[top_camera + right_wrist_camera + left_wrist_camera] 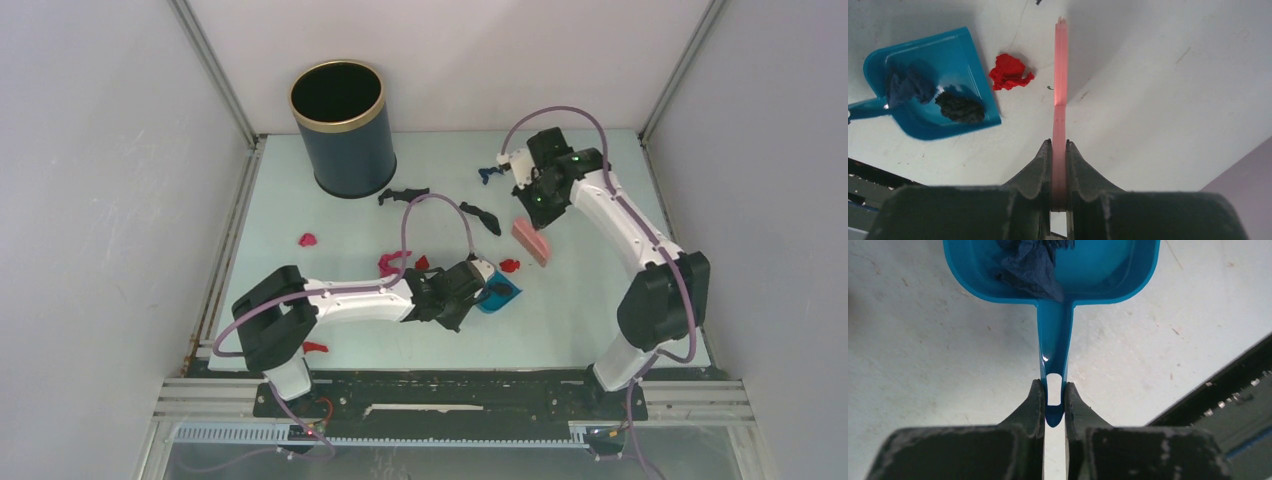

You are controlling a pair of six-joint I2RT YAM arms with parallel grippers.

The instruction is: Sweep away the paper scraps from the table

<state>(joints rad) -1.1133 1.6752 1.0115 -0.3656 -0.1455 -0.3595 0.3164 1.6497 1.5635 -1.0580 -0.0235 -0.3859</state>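
Mostly scattered paper scraps point(388, 263)

They lie across the table point(300, 300); two, it seems, sit in the blue dustpan point(1098, 270). The left gripper point(1054, 400) pinches its handle; the right gripper point(1059, 150) clamps the pink brush point(1060, 75) near a red one.

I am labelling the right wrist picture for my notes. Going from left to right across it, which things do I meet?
dark blue scrap → black scrap (both lie in the blue dustpan) → red scrap on the table → pink brush, gripped by the right gripper.
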